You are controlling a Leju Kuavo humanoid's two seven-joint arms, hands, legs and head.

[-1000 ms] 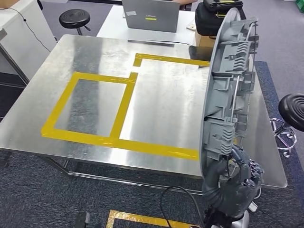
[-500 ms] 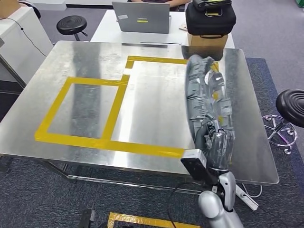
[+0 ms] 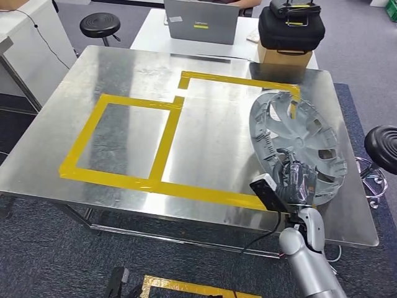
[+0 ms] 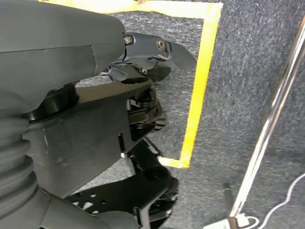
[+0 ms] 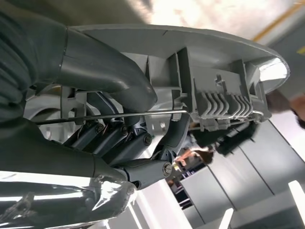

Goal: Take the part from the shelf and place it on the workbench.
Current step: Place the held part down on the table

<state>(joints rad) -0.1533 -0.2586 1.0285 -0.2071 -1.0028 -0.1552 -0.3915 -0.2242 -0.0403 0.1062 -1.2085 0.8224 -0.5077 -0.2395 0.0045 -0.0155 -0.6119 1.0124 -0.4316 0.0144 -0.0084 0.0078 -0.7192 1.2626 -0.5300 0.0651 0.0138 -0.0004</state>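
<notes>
The part is a grey plastic wheel cover (image 3: 299, 139). It lies tilted low over the right side of the metal workbench (image 3: 211, 136), its ribbed back up. Whether its far edge touches the bench I cannot tell. My right hand (image 3: 294, 183) grips the cover's near rim, at the bench's front right. In the right wrist view the thumb and dark fingers of the right hand (image 5: 107, 138) clamp the ribbed back of the cover (image 5: 216, 52). My left hand (image 4: 107, 95) hangs over the carpet, fingers extended, holding nothing.
Yellow tape (image 3: 117, 180) marks two rectangles on the bench; the cover overlaps the right one. A laptop (image 3: 201, 22) and a black case (image 3: 290, 28) on a box sit on the table behind. Black stools stand at back left (image 3: 98, 25) and right (image 3: 384, 146).
The cover stood nearly upright on edge in my right hand; it has swung down to a low tilt, ribbed back up, over the bench's right side. The camera view has shifted slightly.
</notes>
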